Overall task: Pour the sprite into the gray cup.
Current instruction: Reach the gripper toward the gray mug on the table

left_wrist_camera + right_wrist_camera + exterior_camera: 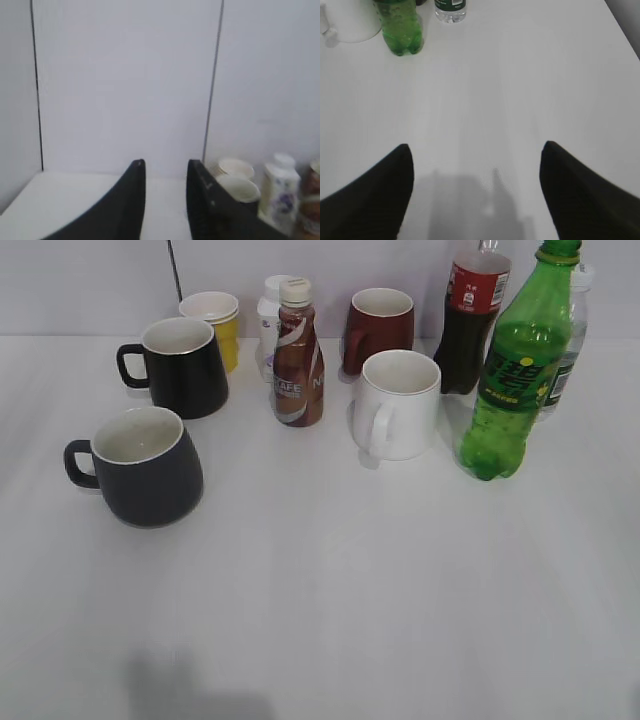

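The sprite (515, 370), a tall green bottle with a green label, stands upright at the right of the table; its base shows at the top left of the right wrist view (402, 30). The gray cup (148, 468), matte dark gray with a cream inside, stands at the front left, handle to the left. My right gripper (477, 155) is open and empty above bare table, well short of the sprite. My left gripper (165, 170) is open and empty, facing the back wall. Neither gripper shows in the exterior view.
A black mug (185, 365), yellow cup (215, 325), white bottle (270, 325), brown coffee bottle (298, 355), maroon mug (380, 328), white mug (397, 403), cola bottle (470, 315) and clear water bottle (570, 350) stand at the back. The right table edge (625, 35) is near.
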Available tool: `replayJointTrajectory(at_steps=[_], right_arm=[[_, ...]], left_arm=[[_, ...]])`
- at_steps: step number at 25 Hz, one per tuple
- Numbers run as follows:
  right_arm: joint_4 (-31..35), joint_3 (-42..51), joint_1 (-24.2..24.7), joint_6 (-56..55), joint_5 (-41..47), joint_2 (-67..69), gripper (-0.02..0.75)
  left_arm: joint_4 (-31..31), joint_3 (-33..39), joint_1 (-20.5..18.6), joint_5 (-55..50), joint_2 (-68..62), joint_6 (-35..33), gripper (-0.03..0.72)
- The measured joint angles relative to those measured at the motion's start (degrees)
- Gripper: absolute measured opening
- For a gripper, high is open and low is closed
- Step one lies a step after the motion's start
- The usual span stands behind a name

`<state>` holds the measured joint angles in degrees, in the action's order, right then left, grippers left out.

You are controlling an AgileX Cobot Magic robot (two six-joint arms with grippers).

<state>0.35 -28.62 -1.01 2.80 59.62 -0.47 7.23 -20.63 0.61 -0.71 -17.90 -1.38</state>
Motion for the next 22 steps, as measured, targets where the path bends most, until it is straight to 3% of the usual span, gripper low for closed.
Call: replayJointTrajectory(at_steps=[4,9,17,22], right_arm=[[0.0,0.0,0.0,0.0,0.0,0.0,0.589],[0.0,0.0,0.0,0.0,0.0,0.0,0.589],[0.0,0.0,0.0,0.0,0.0,0.0,0.589],[0.0,0.0,0.0,0.0,0.0,0.0,0.589]], left_arm=[[-1.35,6.33,0.0,16.78,-11.67,0.05,0.23],[-3.89,9.04,0.0,25.98,-27.91,0.04,0.239],[-22.84,9.31,0.0,44.53,-58.1,2.61,0.269],[-27.84,9.26,0.0,56.74,-70.94,3.06,0.333]])
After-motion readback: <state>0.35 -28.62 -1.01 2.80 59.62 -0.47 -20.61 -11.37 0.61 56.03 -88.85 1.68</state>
